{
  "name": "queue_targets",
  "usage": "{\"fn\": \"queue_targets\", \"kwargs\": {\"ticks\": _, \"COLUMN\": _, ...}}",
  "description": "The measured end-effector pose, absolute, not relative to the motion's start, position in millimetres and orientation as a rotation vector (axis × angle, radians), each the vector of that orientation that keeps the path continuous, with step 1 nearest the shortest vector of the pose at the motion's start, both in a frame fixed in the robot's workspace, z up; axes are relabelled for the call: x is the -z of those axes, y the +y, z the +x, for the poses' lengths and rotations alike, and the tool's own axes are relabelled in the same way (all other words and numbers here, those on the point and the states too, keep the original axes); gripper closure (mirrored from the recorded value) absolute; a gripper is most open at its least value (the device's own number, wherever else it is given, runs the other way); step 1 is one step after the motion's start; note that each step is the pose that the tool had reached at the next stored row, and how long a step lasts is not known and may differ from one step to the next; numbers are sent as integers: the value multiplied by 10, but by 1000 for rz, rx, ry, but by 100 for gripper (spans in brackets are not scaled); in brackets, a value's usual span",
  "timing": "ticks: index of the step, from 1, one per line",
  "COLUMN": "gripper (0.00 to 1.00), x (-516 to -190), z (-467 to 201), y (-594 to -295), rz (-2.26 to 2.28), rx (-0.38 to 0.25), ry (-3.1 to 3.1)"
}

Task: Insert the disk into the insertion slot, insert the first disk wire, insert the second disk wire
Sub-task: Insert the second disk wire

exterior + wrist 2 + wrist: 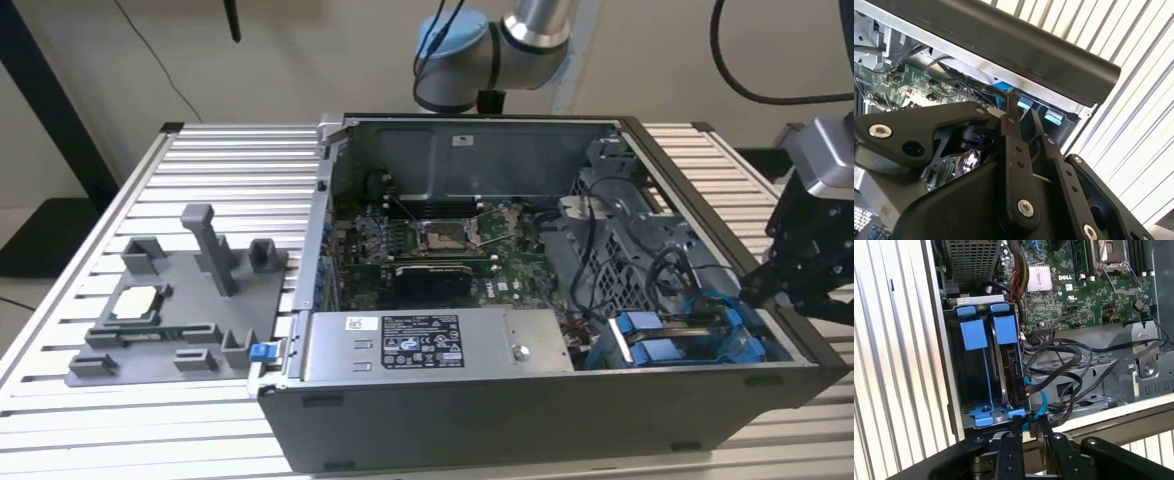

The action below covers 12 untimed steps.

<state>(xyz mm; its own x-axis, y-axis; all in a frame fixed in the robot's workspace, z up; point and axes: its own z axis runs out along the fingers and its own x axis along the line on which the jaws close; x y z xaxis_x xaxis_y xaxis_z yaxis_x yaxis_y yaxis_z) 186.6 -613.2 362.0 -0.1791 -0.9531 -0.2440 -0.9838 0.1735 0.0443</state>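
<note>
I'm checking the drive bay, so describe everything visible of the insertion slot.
The insertion slot is a narrow bay of dark metal in a corner of the computer case, at the exterior view's right. Bright blue plastic rails run along it, with broad blue tabs at one end and smaller ones at the other. Dark cables lie beside it; the gripper is close to its smaller-tab end.
</note>
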Motion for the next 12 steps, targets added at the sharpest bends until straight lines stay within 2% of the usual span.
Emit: {"fn": "queue_targets", "kwargs": {"ticks": 12, "gripper": 0, "x": -3558, "z": 1872, "y": -6082, "rz": -1887, "rx": -289, "ry": 2256}}
